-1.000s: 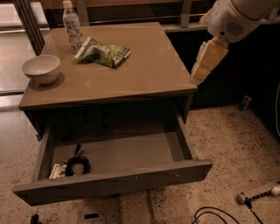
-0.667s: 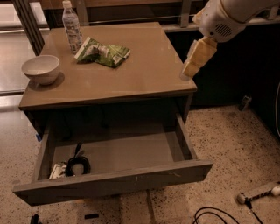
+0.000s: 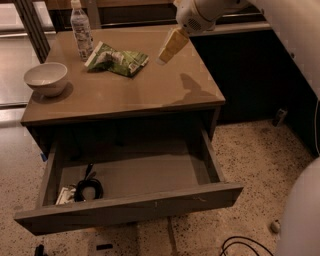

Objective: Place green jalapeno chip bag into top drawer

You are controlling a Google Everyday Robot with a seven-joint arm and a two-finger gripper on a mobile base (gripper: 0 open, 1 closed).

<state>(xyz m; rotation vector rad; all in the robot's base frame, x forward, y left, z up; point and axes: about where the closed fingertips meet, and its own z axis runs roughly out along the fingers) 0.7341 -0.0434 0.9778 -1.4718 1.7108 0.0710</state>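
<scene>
Now lower your pale yellow gripper (image 3: 172,46), spread I cannot tell, leftward onto the crumpled green foil chip bag (image 3: 117,59) nearby

Smooth white arm (image 3: 292,45), bulbous white wrist (image 3: 197,15) with small dark dots; tan wedge-shaped pincer (image 3: 169,51) over the counter (image 3: 125,92), top middle.

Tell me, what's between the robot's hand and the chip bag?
Just bare tabletop, in the camera view; the gripper hangs right of the green jalapeno chip bag.
</scene>
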